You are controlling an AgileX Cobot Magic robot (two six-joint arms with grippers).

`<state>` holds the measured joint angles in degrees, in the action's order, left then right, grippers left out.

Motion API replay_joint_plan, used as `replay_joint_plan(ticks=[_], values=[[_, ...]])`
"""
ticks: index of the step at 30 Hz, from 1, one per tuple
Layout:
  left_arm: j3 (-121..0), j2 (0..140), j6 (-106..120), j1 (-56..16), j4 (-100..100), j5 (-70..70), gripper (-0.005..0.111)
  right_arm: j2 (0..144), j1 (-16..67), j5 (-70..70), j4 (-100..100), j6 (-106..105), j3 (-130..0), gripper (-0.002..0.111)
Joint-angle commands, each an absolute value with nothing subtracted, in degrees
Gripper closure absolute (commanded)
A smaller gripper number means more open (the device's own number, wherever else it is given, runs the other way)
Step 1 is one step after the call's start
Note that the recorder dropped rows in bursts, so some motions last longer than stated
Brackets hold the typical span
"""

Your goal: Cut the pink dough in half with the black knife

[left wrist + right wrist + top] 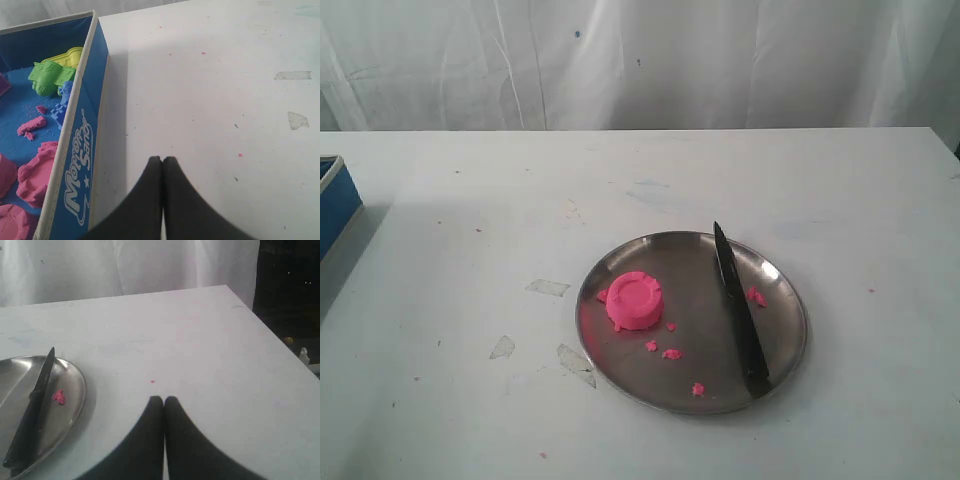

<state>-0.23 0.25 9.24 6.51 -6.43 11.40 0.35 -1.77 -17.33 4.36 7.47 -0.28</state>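
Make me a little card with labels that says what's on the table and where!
dough: pink dough, one whole round puck, on the steel plate
knife: black knife, lying on the plate, not touching the dough
crumbs: pink crumbs scattered on the plate
left gripper: shut, empty, next to the blue box
right gripper: shut, empty, beside the plate
cut: not done yet
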Motion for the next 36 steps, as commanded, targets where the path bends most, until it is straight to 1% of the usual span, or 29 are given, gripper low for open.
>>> replay_joint_plan(ticks=[1,4,15,17,20,24,26,28,29,30,31,33,34,36], values=[[0.0,0.0,9.0,6.7,-7.2,11.3,0.107,0.0,-1.7,-13.0,4.5,7.7,0.0,0.108],[0.0,0.0,9.0,6.7,-7.2,11.3,0.107,0.0,-1.7,-9.9,4.5,7.7,0.0,0.108],[0.0,0.0,9.0,6.7,-7.2,11.3,0.107,0.0,-1.7,-8.4,4.2,8.7,0.0,0.108],[0.0,0.0,9.0,6.7,-7.2,11.3,0.107,0.0,-1.7,-7.0,-2.3,16.4,0.0,0.108],[0.0,0.0,9.0,6.7,-7.2,11.3,0.107,0.0,-1.7,-6.1,-16.6,34.3,0.0,0.108],[0.0,0.0,9.0,6.7,-7.2,11.3,0.107,0.0,-1.7,-5.5,-16.9,37.2,0.0,0.108],[0.0,0.0,9.0,6.7,-7.2,11.3,0.107,0.0,-1.7,-2.5,-17.0,38.2,0.0,0.108],[0.0,0.0,9.0,6.7,-7.2,11.3,0.107,0.0,-1.7,5.7,-18.9,44.4,0.0,0.108],[0.0,0.0,9.0,6.7,-7.2,11.3,0.107,0.0,-1.7,14.9,-19.6,49.3,0.0,0.108],[0.0,0.0,9.0,6.7,-7.2,11.3,0.107,0.0,-1.7,21.2,-19.6,50.1,0.0,0.108],[0.0,0.0,9.0,6.7,-7.2,11.3,0.107,0.0,-1.7,32.4,-19.6,48.7,0.0,0.108],[0.0,0.0,9.0,6.7,-7.2,11.3,0.107,0.0,-1.7,46.3,-19.7,44.8,0.0,0.108],[0.0,0.0,9.0,6.7,-7.2,11.3,0.107,0.0,-1.7,52.1,-19.7,41.7,0.0,0.108],[0.0,0.0,9.0,6.7,-7.2,11.3,0.107,0.0,-1.7,57.5,-19.4,34.0,-0.6,0.108]])
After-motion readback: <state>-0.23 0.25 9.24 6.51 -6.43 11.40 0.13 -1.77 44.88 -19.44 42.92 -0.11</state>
